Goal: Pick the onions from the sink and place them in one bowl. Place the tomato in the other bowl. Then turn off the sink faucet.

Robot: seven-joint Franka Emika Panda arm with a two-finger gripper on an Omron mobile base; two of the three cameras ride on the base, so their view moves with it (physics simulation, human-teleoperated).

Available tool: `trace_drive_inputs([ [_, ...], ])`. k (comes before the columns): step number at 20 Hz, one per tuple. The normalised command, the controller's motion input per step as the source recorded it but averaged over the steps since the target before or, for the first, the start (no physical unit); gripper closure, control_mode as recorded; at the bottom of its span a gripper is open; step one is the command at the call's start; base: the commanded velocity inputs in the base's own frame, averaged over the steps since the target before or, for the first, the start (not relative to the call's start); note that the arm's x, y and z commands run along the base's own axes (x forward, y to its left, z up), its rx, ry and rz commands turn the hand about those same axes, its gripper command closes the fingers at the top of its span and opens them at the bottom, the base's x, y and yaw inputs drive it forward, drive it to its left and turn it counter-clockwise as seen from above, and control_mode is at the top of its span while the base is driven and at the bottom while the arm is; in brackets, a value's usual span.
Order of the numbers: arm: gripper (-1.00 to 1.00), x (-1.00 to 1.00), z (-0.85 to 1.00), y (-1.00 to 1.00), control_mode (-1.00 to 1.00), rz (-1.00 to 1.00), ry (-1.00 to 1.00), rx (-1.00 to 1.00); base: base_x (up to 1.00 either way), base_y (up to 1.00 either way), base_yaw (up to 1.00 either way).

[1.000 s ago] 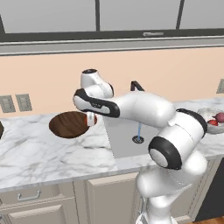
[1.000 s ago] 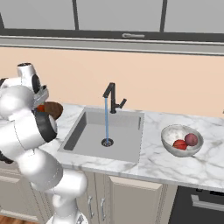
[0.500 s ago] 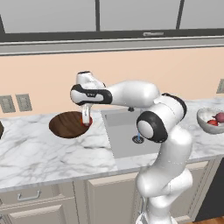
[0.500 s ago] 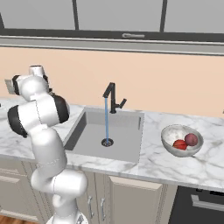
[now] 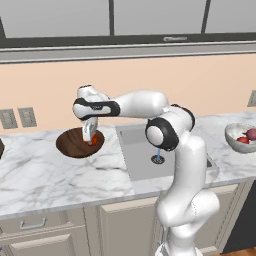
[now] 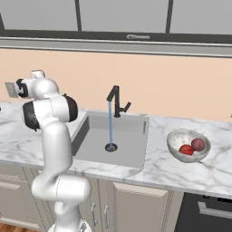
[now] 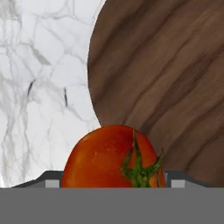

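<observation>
tomato [image 7: 113, 156]: glossy orange-red, green stem showing, sat between the finger tips at the bottom of the hand view; in the left base view it hung just under the end effector [image 5: 91, 138], above the wooden bowl.
end effector: closed on the tomato, tips barely visible either side of it. Grip looked firm, but contact itself was hidden behind the fruit, so that's a judgement.
key relation: wooden bowl [image 7: 175, 78] lay to the right in the hand view, its rim curving under the tomato; white marble surface [image 7: 39, 78] lay to the other side. Tomato probably sat over the near inner edge of the bowl rather than its middle.
wooden bowl contents: nothing visible inside it.
pale bowl [image 6: 176, 138]: on the surface right of the sink [image 6: 124, 142], holding a deep red tomato [image 6: 186, 149] and the mauve-pink onion [image 6: 198, 144], touching or nearly so.
faucet [image 6: 116, 100]: running, blue stream falling to the drain.
next move, my read: lower a bit, release, then the faucet.
</observation>
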Motion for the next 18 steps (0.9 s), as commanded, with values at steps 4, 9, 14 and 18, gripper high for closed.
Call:
trace_drive_inputs([
  [4,1.0,0.32,-0.38,0.17,-1.0,-0.17,0.0,-0.06,0.0,0.0,0.0],
  [9,1.0,0.3,-0.26,0.2,-1.0,-0.16,0.0,-0.06,0.0,0.0,0.0],
  [14,1.0,0.14,-0.36,0.01,-1.0,-0.15,-0.01,-0.06,0.0,0.0,0.0],
  [18,1.0,0.18,-0.25,0.03,-1.0,-0.16,0.0,-0.06,0.0,0.0,0.0],
])
